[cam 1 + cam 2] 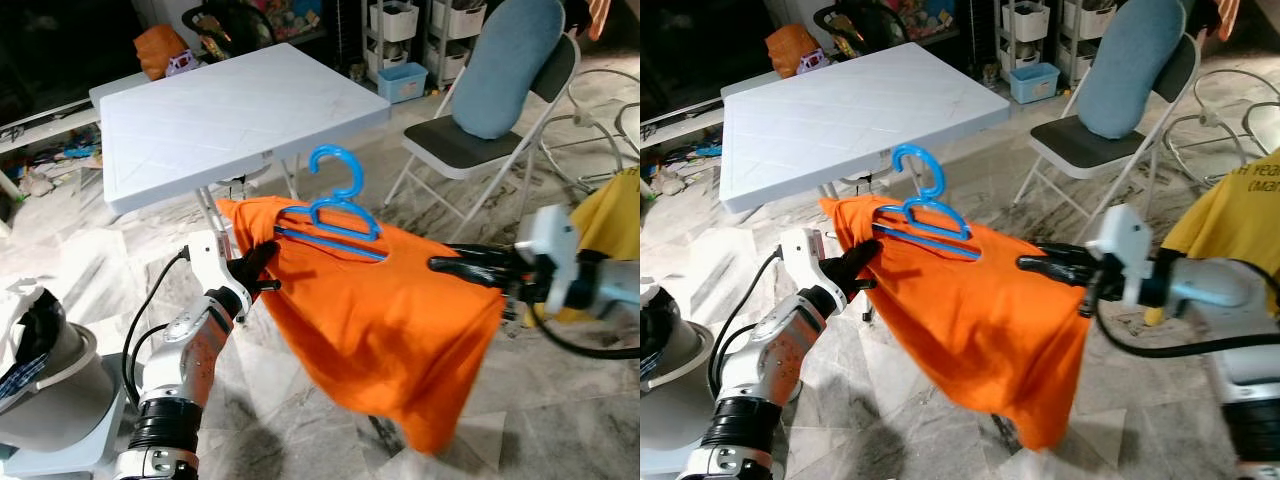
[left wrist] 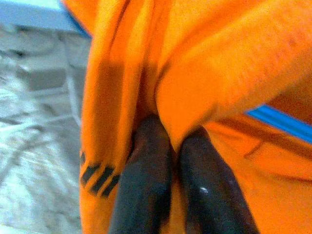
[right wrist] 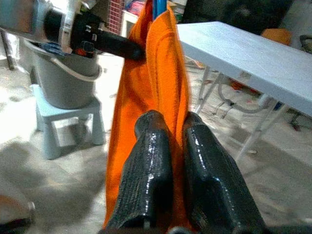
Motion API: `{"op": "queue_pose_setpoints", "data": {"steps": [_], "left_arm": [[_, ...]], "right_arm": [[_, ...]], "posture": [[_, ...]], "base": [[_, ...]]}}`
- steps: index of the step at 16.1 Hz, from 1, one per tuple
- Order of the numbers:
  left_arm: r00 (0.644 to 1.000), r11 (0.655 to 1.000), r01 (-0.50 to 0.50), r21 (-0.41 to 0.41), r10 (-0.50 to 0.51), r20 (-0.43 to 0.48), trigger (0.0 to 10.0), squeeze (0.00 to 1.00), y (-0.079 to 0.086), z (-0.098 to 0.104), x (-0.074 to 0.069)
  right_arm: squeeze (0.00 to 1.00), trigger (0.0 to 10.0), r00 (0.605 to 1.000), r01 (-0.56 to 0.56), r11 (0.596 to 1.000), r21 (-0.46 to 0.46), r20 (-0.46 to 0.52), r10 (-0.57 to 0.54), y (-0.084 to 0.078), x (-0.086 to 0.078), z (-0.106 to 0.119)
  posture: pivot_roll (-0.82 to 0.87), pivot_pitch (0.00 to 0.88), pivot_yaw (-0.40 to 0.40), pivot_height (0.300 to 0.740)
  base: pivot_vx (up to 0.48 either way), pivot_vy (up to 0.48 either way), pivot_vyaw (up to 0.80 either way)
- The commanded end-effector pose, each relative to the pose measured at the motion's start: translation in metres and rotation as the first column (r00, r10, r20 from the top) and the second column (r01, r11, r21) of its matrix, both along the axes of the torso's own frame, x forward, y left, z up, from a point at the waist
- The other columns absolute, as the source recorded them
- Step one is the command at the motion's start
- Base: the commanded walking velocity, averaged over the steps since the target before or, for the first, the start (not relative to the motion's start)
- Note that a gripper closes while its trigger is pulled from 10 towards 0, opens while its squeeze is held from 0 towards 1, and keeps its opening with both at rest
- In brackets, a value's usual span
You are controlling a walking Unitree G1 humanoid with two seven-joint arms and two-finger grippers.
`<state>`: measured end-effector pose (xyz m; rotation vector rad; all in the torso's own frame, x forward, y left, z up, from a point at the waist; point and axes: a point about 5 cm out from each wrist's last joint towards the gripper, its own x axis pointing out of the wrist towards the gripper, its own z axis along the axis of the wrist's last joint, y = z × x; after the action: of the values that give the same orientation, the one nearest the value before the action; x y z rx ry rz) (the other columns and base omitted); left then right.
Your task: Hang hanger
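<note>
At frame centre, the blue hanger point(image 1: 340, 208) is held hook-up, its bar slanting toward lower right inside the orange shirt point(image 1: 390, 320). The shirt is pinched by the left hand point(image 1: 268, 262) and the right hand point(image 1: 445, 266).

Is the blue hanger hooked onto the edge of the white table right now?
No, the blue hanger sits in the orange shirt, its hook free in the air.
</note>
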<state>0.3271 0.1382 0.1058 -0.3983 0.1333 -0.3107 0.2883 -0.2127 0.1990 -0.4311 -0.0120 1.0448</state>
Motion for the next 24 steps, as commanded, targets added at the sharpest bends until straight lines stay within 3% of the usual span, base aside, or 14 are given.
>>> {"op": "queue_pose_setpoints", "data": {"steps": [1,3,4,6,9,12,13,17,18,21,22,23,24], "left_arm": [[0.999,0.997,-0.038,0.069,0.036,0.032,10.0,1.0,-0.001,0.004,0.004],[0.996,0.982,-0.055,0.182,0.041,0.081,10.0,1.0,-0.002,0.005,0.004],[0.993,0.951,-0.075,0.301,0.044,0.109,10.0,1.0,0.0,0.003,0.003],[0.988,0.925,-0.121,0.359,0.077,0.136,10.0,1.0,0.002,-0.002,-0.002],[0.983,0.916,-0.151,0.372,0.1,0.155,10.0,1.0,0.003,-0.005,-0.006],[0.957,0.887,-0.266,0.378,0.197,0.212,10.0,1.0,0.021,-0.002,-0.008],[0.936,0.862,-0.337,0.377,0.265,0.231,10.0,1.0,0.04,-0.001,-0.008],[0.925,0.843,-0.379,0.383,0.328,0.194,10.0,1.0,0.055,-0.007,-0.008],[0.926,0.846,-0.376,0.377,0.352,0.133,10.0,0.0,0.06,-0.017,-0.008],[0.938,0.901,-0.34,0.269,0.346,0.027,10.0,0.0,0.058,-0.028,-0.008],[0.938,0.915,-0.342,0.213,0.348,0.01,10.0,0.0,0.058,-0.028,-0.007],[0.95,0.946,-0.309,0.101,0.312,-0.012,10.0,0.0,0.05,-0.025,-0.003],[0.958,0.956,-0.286,0.058,0.287,-0.009,10.0,0.0,0.045,-0.022,-0.002]], "right_arm": [[0.0,10.0,0.998,0.009,1.0,-0.004,0.067,-0.009,0.012,0.004,0.002],[0.0,10.0,0.997,0.037,0.999,-0.034,0.063,-0.035,0.014,0.005,-0.008],[0.0,10.0,0.996,0.064,0.997,-0.034,0.062,-0.062,0.015,0.007,-0.011],[0.0,10.0,0.993,0.107,0.994,-0.028,0.053,-0.105,0.017,0.009,-0.016],[0.0,10.0,0.994,0.108,0.993,-0.044,0.034,-0.106,0.021,0.006,-0.025],[0.0,10.0,0.999,0.031,0.999,-0.034,0.014,-0.03,0.02,-0.007,-0.033],[0.0,10.0,1.0,0.006,1.0,-0.014,-0.007,-0.006,0.012,-0.012,-0.032],[0.0,10.0,0.998,-0.01,1.0,0.003,-0.065,0.01,0.003,-0.013,-0.03],[0.0,10.0,0.99,-0.072,0.996,0.045,-0.118,0.077,0.002,-0.02,-0.024],[0.0,10.0,0.978,-0.121,0.991,0.063,-0.164,0.13,-0.007,-0.028,-0.019],[0.0,10.0,0.976,-0.129,0.99,0.066,-0.169,0.138,-0.008,-0.03,-0.018],[0.0,10.0,0.981,-0.11,0.992,0.054,-0.156,0.117,-0.008,-0.026,-0.017],[0.0,10.0,0.986,-0.088,0.995,0.04,-0.139,0.093,-0.007,-0.022,-0.018]], "posture": [[-0.13,0.0,0.137,0.74],[-0.13,0.0,0.137,0.74],[-0.13,0.0,0.135,0.74],[-0.13,0.0,0.133,0.74],[-0.13,0.0,0.128,0.74],[-0.12,0.0,0.125,0.74],[-0.12,0.0,0.125,0.74],[-0.11,0.0,0.126,0.74],[-0.12,0.0,0.132,0.74],[-0.12,0.0,0.134,0.74],[-0.12,0.0,0.134,0.74],[-0.12,0.0,0.136,0.74],[-0.12,0.0,0.136,0.74]], "base": [[0.0,0.0,0.0],[0.0,0.0,0.0],[0.0,0.0,0.0],[0.0,0.0,0.0],[0.0,0.0,0.0],[0.0,0.0,0.0],[0.0,0.0,0.0],[0.0,0.0,0.0],[0.0,0.0,0.0],[0.0,0.0,0.0],[0.0,0.0,0.0],[0.0,0.0,0.0],[0.0,0.0,0.0]]}}
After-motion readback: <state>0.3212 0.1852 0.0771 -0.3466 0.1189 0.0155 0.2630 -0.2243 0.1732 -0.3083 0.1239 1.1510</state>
